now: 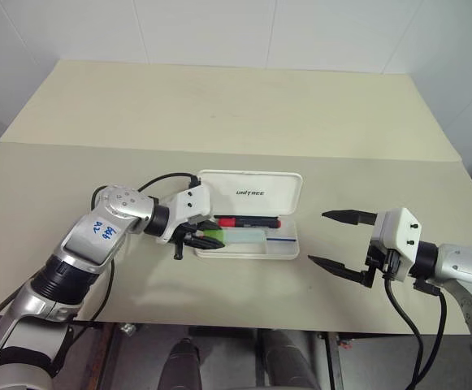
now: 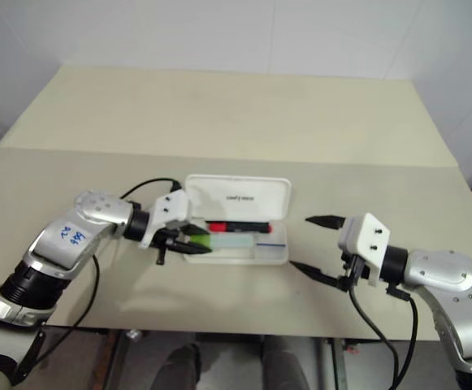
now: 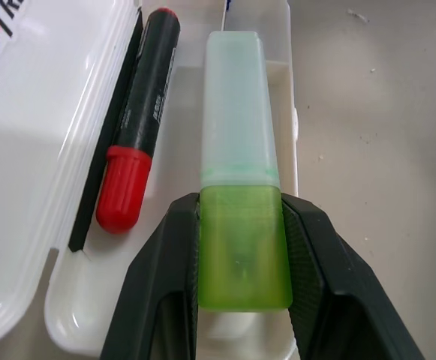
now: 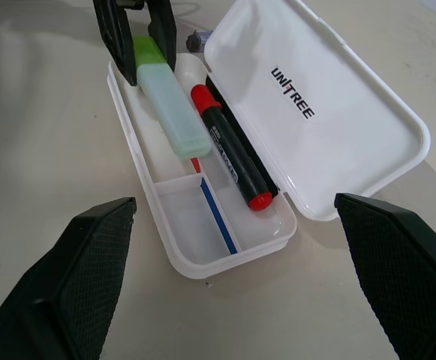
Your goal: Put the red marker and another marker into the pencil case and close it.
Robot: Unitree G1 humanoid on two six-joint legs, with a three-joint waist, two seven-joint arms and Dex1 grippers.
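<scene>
Head cam: pencil case (image 1: pixel 250 193) lies open mid-table, lid back toward 12. My left gripper (image 1: pixel 197 239) sits at its 9 o'clock end, my right gripper (image 1: pixel 343 241) off at 3, jaws wide, empty.

L wrist: my fingers (image 3: pixel 157 292) clamp the green marker (image 3: pixel 242 225) over the tray; red marker (image 3: pixel 139 120) lies alongside, by the hinge.

R wrist: red marker in the tray's long compartment, green one still held above it.

Lettering we can read:

- "UNITREE", black capitals, printed on the inner face of the open lid of the pencil case (image 4: pixel 315 112).
- Blue handwritten marks on the left arm's grey casing (image 1: pixel 101 231); we make out digits, perhaps "999", not surely.
- Small print along the red marker (image 3: pixel 139 120) barrel; we cannot read it.
</scene>
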